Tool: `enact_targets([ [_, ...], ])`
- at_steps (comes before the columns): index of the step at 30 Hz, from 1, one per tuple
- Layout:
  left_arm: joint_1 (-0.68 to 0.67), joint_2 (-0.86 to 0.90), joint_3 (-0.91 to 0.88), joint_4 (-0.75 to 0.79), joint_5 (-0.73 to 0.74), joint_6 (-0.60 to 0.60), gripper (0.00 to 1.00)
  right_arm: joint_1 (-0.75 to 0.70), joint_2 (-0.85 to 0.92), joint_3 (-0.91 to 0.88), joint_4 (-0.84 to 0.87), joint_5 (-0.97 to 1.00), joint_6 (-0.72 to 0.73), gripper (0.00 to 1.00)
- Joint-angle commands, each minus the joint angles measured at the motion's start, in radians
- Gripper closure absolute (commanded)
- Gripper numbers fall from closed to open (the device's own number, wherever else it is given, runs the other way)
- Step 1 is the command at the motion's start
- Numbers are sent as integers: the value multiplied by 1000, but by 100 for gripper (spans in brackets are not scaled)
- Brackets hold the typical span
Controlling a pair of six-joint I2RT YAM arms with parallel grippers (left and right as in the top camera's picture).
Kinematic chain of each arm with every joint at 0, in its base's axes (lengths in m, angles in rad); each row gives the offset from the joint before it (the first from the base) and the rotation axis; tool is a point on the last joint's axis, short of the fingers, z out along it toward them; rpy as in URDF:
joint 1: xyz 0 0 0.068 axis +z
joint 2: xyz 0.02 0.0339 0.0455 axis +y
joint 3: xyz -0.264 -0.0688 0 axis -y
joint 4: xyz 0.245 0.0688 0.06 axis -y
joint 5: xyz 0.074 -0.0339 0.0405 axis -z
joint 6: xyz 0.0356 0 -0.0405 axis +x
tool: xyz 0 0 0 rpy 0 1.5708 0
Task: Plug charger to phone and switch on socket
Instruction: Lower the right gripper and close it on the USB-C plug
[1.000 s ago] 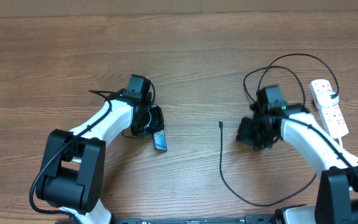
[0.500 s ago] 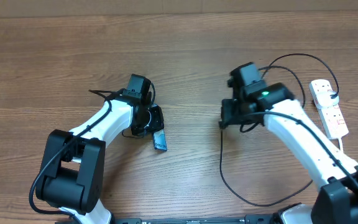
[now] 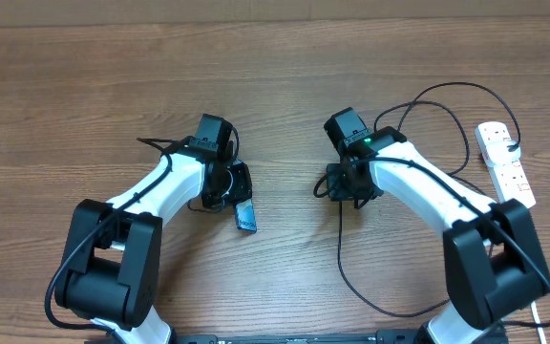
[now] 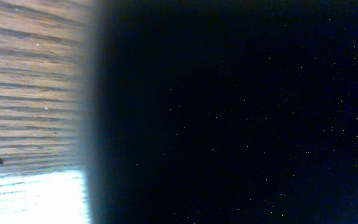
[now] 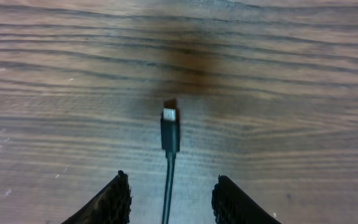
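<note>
The right arm has swung in from beside the socket [image 3: 504, 162] toward the middle of the tabletop [image 3: 84, 86], and its jaws have spread on the way. The left arm has not stirred. The right tool [image 5: 174, 190] now hangs low over the free end of the charger [image 3: 340, 250]. It is partly open and holds nothing. In the right wrist view the cable runs up between the two fingers, touching neither, and the connector [image 5: 169, 124] lies flat on the wood just ahead of them. The left tool [image 3: 235, 191] is closed, seemingly on the phone [image 3: 245, 217], which juts out tilted on its edge near the tabletop. The left wrist view is filled by a dark blur and confirms little. The socket lies well apart at the far right with its plug in. Whether its switch is on is too small to tell. The step in hand looks like picking up the charger end, so plugging in and switching on both remain. The next move probably calls for lowering the last bit and closing on the cable just behind the connector. The grip should leave the tip exposed and straight, so that it can be carried left and lined up with the phone's port. A loose or skewed grip could let the thin cable twist.
</note>
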Motion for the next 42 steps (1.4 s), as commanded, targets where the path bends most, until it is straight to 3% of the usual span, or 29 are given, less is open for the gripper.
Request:
enact_targets([
  [1,-7,-34,-5,1,-18,21,96,3,32,10,17,17,8,57],
  [14,-7,-34,-6,1,-18,21,96,3,50,-5,51,17,10,57],
  [26,-7,-34,-5,1,-18,21,96,3,50,-146,224,21,27,58],
  [28,-7,-34,-5,1,-18,21,96,3,49,-154,226,42,27,59],
  [33,-7,-34,-6,2,-18,20,96,3,50,-160,215,61,27,74],
  [42,-7,-34,-6,2,-18,20,96,3,50,-160,154,22,27,74],
])
